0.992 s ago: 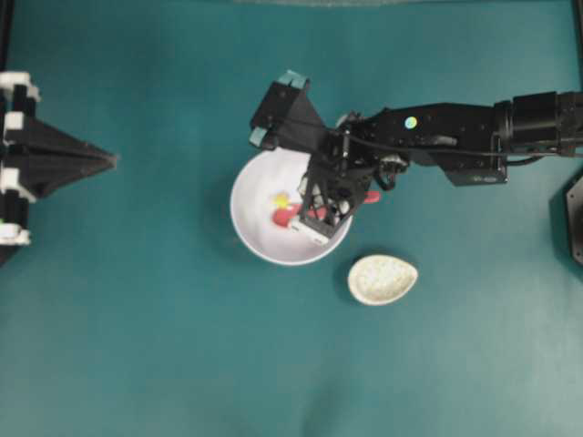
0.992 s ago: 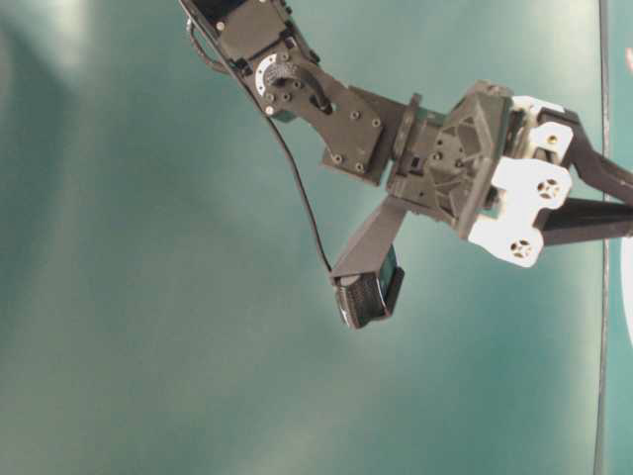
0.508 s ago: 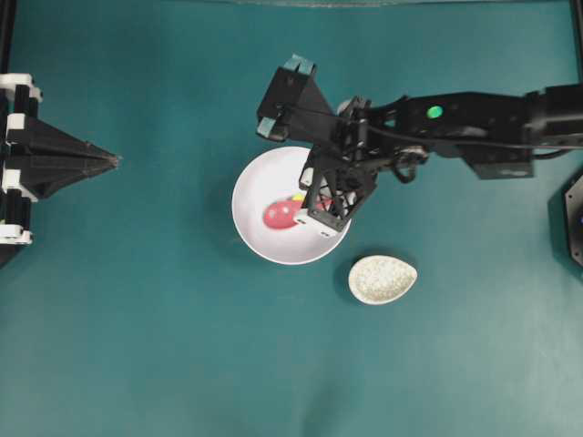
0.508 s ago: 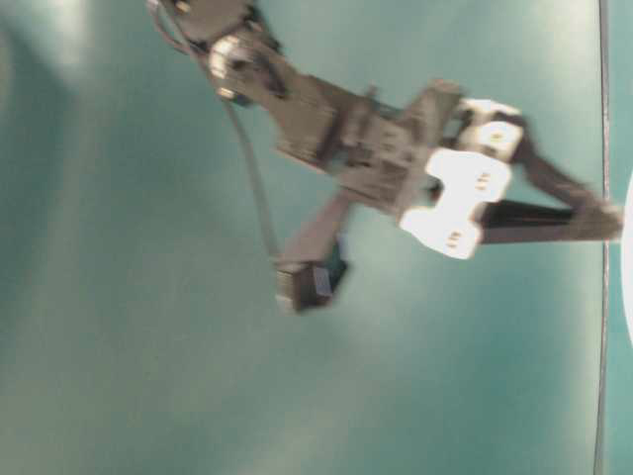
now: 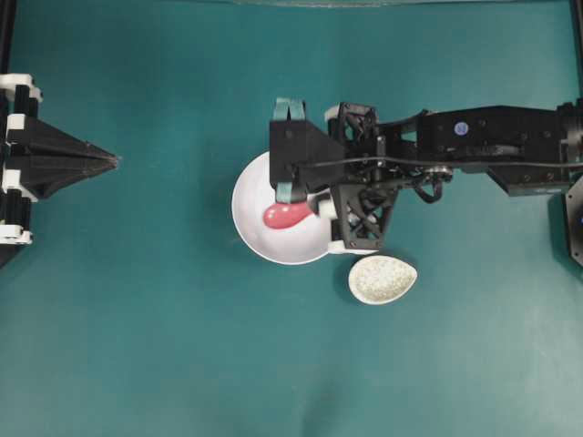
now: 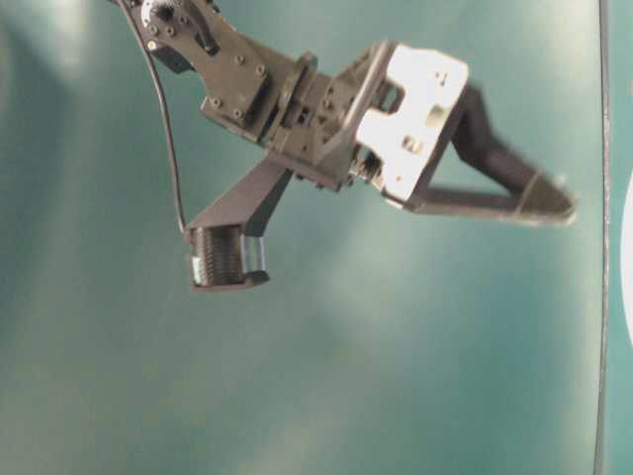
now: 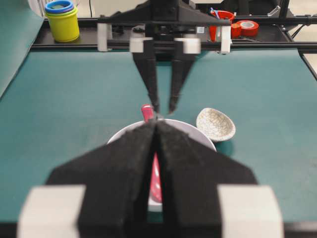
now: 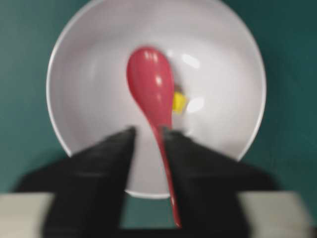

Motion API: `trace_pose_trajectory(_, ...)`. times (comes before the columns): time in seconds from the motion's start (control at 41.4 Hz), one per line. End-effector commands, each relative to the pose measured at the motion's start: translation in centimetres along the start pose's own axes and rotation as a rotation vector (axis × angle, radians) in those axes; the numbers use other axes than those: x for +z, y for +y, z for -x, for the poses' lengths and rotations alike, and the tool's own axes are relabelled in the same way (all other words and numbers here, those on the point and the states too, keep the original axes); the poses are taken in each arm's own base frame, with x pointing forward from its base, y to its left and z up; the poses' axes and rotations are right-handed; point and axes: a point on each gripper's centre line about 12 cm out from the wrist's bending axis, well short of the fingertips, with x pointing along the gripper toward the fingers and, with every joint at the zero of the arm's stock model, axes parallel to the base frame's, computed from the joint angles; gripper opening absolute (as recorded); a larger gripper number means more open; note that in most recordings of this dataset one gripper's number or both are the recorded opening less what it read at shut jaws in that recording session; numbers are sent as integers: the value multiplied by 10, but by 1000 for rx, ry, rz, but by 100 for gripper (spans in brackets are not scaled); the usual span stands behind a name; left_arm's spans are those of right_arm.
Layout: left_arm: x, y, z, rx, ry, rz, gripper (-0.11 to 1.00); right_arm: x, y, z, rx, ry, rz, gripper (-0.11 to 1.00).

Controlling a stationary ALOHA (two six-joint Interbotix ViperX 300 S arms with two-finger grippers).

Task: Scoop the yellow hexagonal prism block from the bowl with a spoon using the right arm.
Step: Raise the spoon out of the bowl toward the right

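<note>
Fingers [image 8: 193, 168] of the right gripper [image 8: 148, 148] fill the near part of the right wrist view, parted with the handle of the spoon [image 8: 150, 82] running between them; the blur does not show whether either finger touches the handle. Beyond the fingertips, the pink-red scoop lies inside the bowl [image 8: 89, 39], and the yellow hexagonal prism block [image 8: 179, 101] sits on the bowl floor just beside the scoop's right edge, not in it. Seen from overhead, the right arm [image 5: 492, 146] reaches from the right edge of the teal table [image 5: 164, 346] to the bowl [image 5: 255, 237] near the table's middle, with the scoop [image 5: 284, 216] showing past the wrist camera. A speckled egg-shaped spoon rest [image 5: 383, 279] lies just beside the bowl, toward the lower edge, apart from it. Farthest off, at the left edge, the left gripper [image 5: 111, 160] hangs well away from the bowl, its jaws closed together and gripping nothing.
</note>
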Motion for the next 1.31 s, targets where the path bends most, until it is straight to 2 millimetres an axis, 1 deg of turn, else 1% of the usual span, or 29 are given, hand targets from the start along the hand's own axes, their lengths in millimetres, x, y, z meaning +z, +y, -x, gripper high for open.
trace_pose_trajectory(0.0, 8, 0, -2, 1, -18, 1, 1, 2, -2, 14, -3, 0, 2, 49)
trace_pose_trajectory(0.024, 8, 0, -2, 1, -18, 1, 1, 1, -2, 14, -3, 9, 2, 56)
trace_pose_trajectory(0.073, 8, 0, -2, 1, -18, 1, 1, -3, -1, 14, -2, 37, 2, 64)
trace_pose_trajectory(0.121, 8, 0, -2, 1, -18, 1, 1, -6, -1, 15, -2, 66, 2, 67)
trace_pose_trajectory(0.266, 7, 0, -2, 0, -15, 1, 1, -16, -3, 16, -9, 151, 9, 62)
trace_pose_trajectory(0.411, 6, 1, -2, 2, -14, 2, 1, -22, -5, 14, -29, 186, 27, 62)
trace_pose_trajectory(0.726, 6, 1, -2, 2, -14, 0, 1, -40, -8, -7, -57, 262, 68, 62)
trace_pose_trajectory(1.016, 6, 1, -2, 2, -12, 2, 1, -40, -12, -20, -74, 255, 87, 61)
trace_pose_trajectory(1.282, 6, 0, -2, 0, -12, 2, 1, -40, -13, -22, -77, 246, 92, 60)
